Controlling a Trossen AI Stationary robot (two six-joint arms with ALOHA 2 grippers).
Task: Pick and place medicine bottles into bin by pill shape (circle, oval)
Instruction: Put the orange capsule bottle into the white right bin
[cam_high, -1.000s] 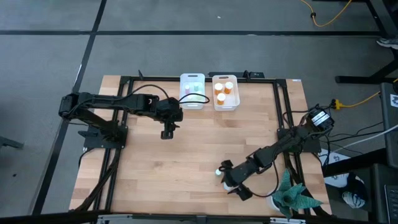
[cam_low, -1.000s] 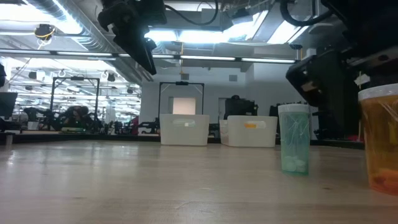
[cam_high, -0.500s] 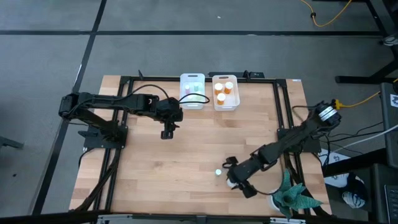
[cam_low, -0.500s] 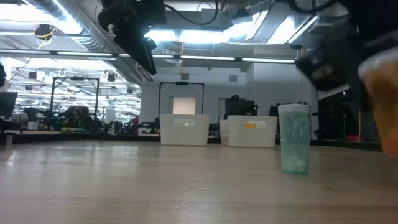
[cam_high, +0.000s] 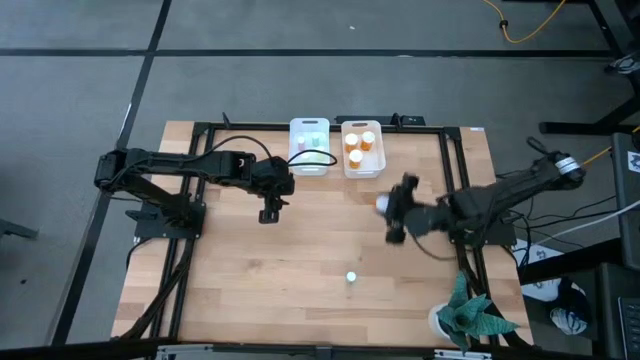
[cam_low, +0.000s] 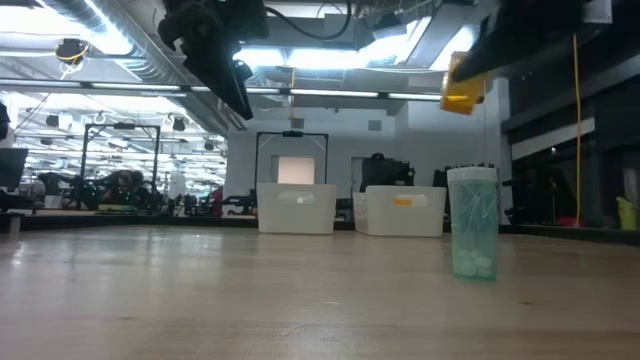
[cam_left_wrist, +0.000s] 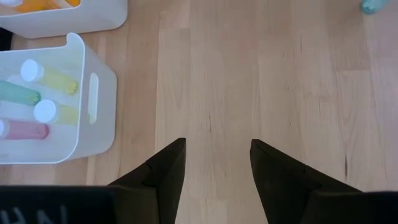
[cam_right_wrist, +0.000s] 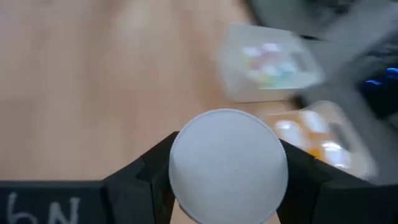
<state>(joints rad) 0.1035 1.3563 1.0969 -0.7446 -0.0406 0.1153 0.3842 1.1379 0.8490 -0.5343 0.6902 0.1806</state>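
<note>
Right gripper (cam_high: 392, 215) — orange bottle (cam_high: 382, 202) now lifted binward.

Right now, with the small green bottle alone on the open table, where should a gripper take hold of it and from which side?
The green bottle stands upright with its white cap up, nothing near it. Probably best to come straight down and close the fingers across the cap or the round body just below it; the cylinder offers no preferred side. The right gripper is shut on an orange bottle, so it is busy.

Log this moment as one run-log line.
right gripper: carrying orange bottle | left gripper: open, waiting | green bottle: on table
</note>
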